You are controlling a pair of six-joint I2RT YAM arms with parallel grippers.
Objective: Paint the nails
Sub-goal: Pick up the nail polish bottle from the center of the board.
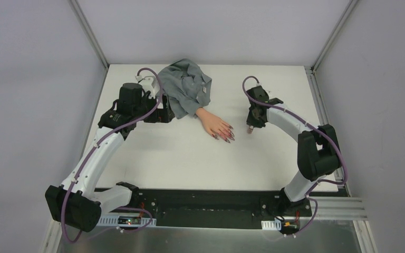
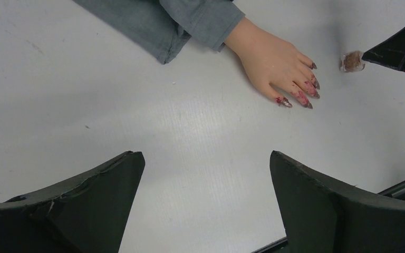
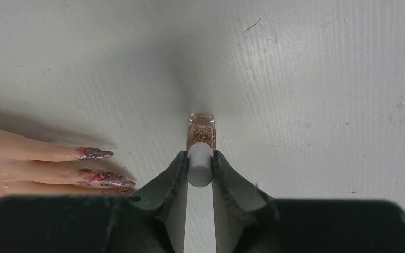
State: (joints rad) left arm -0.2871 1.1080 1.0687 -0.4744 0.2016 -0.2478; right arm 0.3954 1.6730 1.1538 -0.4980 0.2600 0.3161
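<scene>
A peach fake hand point(image 1: 211, 122) in a grey sleeve point(image 1: 185, 87) lies palm down on the white table. Its nails point(image 1: 227, 135) are long, pointed and smeared dark purplish-red; in the left wrist view the nails point(image 2: 300, 97) point right, and the right wrist view has two nails point(image 3: 99, 154) at its left edge. Just right of them stands a tiny polish bottle point(image 3: 201, 133) with glittery brown contents. My right gripper point(image 3: 200, 154) is shut on its white cap point(image 3: 200, 166), one finger on each side. My left gripper point(image 2: 205, 155) hangs open over bare table beside the sleeve.
The grey sleeve bunches into a heap at the back of the table point(image 1: 190, 158). Metal frame posts and grey walls enclose the table on three sides. A black rail point(image 1: 200, 203) with both arm bases runs along the near edge.
</scene>
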